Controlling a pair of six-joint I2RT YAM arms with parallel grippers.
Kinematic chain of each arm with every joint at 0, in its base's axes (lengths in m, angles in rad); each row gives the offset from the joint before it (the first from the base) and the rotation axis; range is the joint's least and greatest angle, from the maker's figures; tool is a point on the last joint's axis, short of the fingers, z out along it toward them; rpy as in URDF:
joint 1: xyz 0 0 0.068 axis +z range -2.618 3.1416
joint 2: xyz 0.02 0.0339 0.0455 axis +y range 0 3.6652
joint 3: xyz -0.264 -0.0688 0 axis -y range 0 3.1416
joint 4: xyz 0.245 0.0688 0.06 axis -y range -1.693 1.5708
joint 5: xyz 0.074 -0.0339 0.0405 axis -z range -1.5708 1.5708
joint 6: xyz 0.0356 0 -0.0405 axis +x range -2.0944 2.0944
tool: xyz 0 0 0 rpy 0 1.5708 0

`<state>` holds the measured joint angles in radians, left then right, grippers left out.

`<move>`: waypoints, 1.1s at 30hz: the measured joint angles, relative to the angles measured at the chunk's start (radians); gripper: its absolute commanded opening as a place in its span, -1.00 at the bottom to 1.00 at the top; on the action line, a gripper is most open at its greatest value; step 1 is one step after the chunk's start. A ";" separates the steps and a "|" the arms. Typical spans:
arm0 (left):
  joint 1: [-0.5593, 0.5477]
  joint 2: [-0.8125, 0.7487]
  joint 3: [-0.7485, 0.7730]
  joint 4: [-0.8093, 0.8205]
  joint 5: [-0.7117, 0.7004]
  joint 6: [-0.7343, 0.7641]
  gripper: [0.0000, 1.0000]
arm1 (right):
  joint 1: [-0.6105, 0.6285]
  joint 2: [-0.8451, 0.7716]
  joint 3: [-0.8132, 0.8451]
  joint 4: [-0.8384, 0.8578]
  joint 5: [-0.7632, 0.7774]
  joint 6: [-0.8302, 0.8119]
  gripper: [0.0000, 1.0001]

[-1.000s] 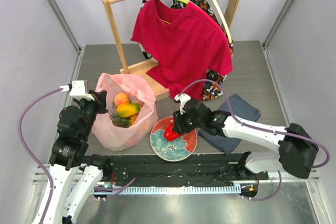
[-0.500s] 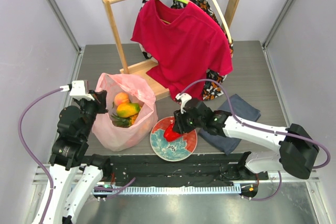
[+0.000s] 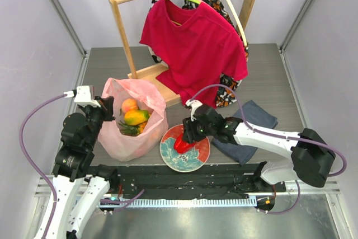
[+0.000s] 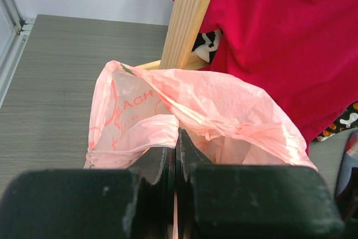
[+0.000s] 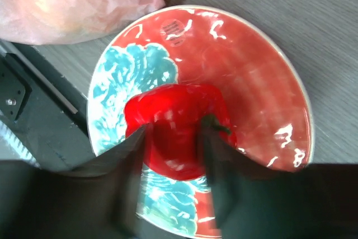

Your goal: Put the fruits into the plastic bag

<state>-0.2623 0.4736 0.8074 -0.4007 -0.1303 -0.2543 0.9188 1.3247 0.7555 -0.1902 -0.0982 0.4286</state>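
Observation:
The pink plastic bag [image 3: 131, 138] stands open at the left; it also shows in the left wrist view [image 4: 224, 104]. Inside it lie a peach [image 3: 129, 105], a yellow mango [image 3: 136, 117] and a pineapple [image 3: 127, 129]. My left gripper [image 3: 107, 106] [image 4: 178, 138] is shut on the bag's rim and holds it up. A red pepper [image 3: 182, 143] [image 5: 179, 132] lies on the red and teal plate [image 3: 179, 159] [image 5: 251, 76]. My right gripper [image 3: 187, 135] [image 5: 173, 132] is low over the pepper. Its blurred fingers are apart, one on each side of the pepper.
A wooden rack [image 3: 123, 32] with a red T-shirt [image 3: 193, 48] stands behind the bag and plate. A folded grey-blue cloth [image 3: 251, 118] lies right of the plate, under my right arm. A black mat [image 3: 184, 174] runs along the near edge.
My right gripper has come down and slightly left onto the pepper, and its fingers now straddle it. The left gripper and the bag have not moved.

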 measured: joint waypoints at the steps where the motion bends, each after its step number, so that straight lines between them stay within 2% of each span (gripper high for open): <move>1: 0.000 0.000 0.000 0.000 0.000 0.000 -1.00 | 0.000 0.008 0.005 0.001 0.003 -0.002 0.44; 3: 0.000 0.000 0.000 0.000 0.000 0.000 -1.00 | -0.001 0.014 0.005 -0.009 0.003 0.006 0.58; 6: 0.000 0.000 0.000 0.000 0.000 0.000 -1.00 | -0.001 0.013 0.010 -0.037 0.013 0.015 0.64; 8: 0.000 0.000 0.000 0.000 0.000 0.000 -1.00 | -0.001 0.008 0.026 -0.074 0.031 0.026 0.99; 18: 0.000 -0.007 0.000 0.000 0.001 0.000 -0.99 | 0.033 -0.049 0.078 -0.212 0.150 0.278 0.99; 26: 0.000 -0.008 0.000 0.000 0.001 0.000 -1.00 | 0.119 0.026 0.066 -0.210 0.185 0.468 0.99; 33: 0.000 -0.008 0.000 0.000 0.001 0.000 -1.00 | 0.143 0.052 0.040 -0.177 0.243 0.607 0.99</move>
<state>-0.2623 0.4660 0.8070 -0.4007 -0.1291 -0.2543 1.0615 1.3769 0.7956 -0.3676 0.1444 1.0351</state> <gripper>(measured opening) 0.020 0.996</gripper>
